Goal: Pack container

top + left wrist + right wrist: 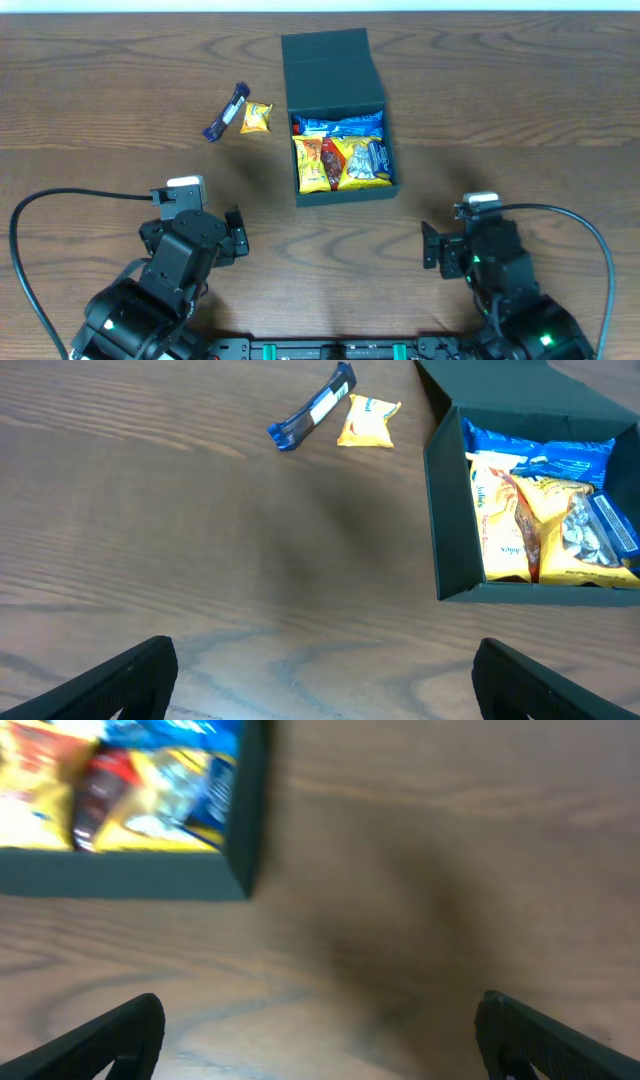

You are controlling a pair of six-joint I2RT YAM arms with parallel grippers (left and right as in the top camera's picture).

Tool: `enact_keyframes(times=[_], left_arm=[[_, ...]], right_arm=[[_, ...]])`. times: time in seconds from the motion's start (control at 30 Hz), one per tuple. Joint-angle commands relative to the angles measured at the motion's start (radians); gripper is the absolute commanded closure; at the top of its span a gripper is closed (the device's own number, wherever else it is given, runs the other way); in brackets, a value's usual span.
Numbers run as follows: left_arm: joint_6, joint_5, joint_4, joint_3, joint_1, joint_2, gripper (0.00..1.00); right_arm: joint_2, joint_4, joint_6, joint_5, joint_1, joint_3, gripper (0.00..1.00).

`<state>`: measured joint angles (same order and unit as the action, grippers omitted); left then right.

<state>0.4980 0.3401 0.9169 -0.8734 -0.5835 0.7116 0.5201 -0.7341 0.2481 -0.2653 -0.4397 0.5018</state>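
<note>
Open teal container (330, 70) of snack packets (340, 155) near the far edge of the bench (100, 100); left tool (320, 680) and right tool (320, 1040) spread wide, empty.

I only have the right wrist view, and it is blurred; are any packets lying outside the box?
Observer: Yes, two lie on the table left of the container: a blue bar and a small yellow packet.
Operator: Thank you. Is the lid open?
Observer: Yes, the flap lid is folded back on the far side.
Operator: Which gripper is nearer those packets?
Observer: The left gripper, open and empty.
</note>
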Motion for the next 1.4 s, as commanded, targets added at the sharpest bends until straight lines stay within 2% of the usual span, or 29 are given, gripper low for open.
enact_keyframes(times=[0.0,0.7,0.8,1.0,1.1,1.27,1.37], left_arm=[[0.007,0.007,0.003,0.001,0.002,0.001,0.05],[0.007,0.007,0.003,0.001,0.002,0.001,0.05],[-0.107,0.093,0.033,0.001,0.002,0.001,0.05],[-0.116,0.085,0.065,0.001,0.002,0.001,0.05],[-0.108,0.079,0.033,0.001,0.002,0.001,0.05],[-0.117,0.071,-0.138,-0.011,0.003,0.005,0.05],[-0.144,0.054,-0.15,-0.068,0.003,0.05,0.05]], right_arm=[[-0.004,0.008,0.051,-0.129,0.008,-0.033,0.01],[-0.003,-0.015,0.051,-0.12,0.008,-0.071,0.01],[-0.003,-0.015,0.051,-0.12,0.008,-0.071,0.01],[-0.003,-0.015,0.051,-0.12,0.008,-0.071,0.01],[-0.003,-0.015,0.051,-0.12,0.008,-0.071,0.01],[-0.003,-0.015,0.051,-0.12,0.008,-0.071,0.01],[-0.003,-0.015,0.051,-0.12,0.008,-0.071,0.01]])
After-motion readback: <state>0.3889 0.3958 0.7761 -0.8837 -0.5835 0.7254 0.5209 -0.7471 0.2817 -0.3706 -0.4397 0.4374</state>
